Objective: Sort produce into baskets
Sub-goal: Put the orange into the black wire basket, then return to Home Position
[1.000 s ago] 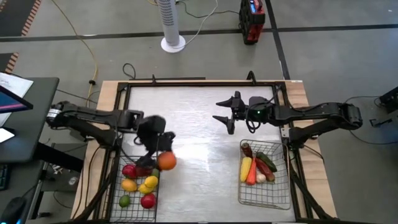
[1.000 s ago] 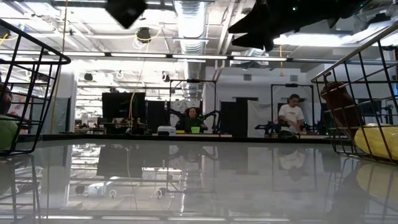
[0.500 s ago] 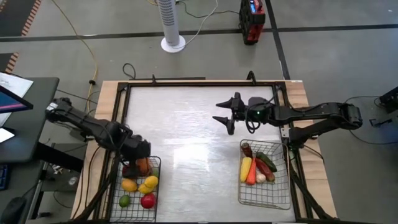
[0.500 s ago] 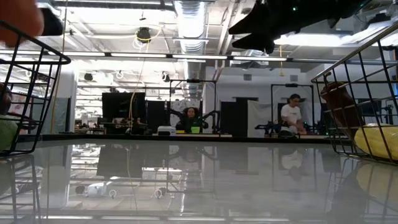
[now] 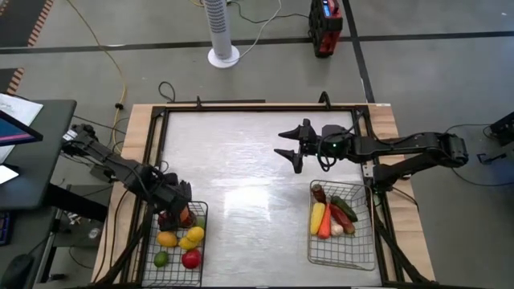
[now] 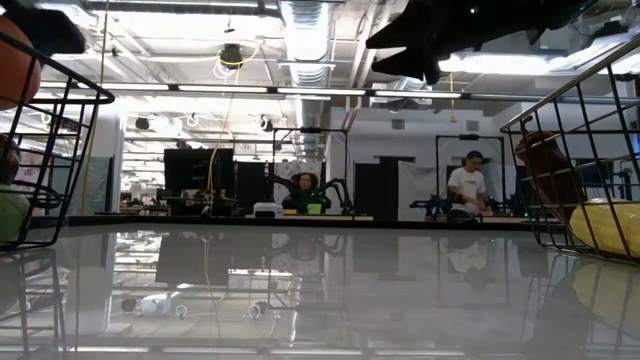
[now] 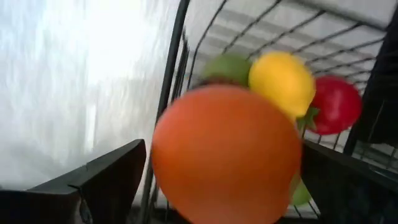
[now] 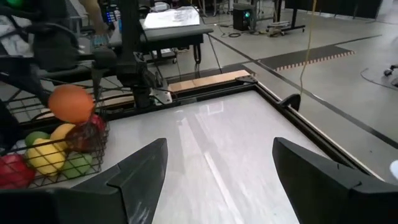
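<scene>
Orange fruit sits between the spread fingers of the left tool, seemingly released, over the far end of the left basket near the table's left edge. Right tool hovers unclenched and empty above mid-table.

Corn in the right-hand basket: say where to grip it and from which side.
Grip the corn across its middle, coming straight down. It lies flat and long beside the basket wall, with the carrot against its other side, so finger room looks scant.
</scene>
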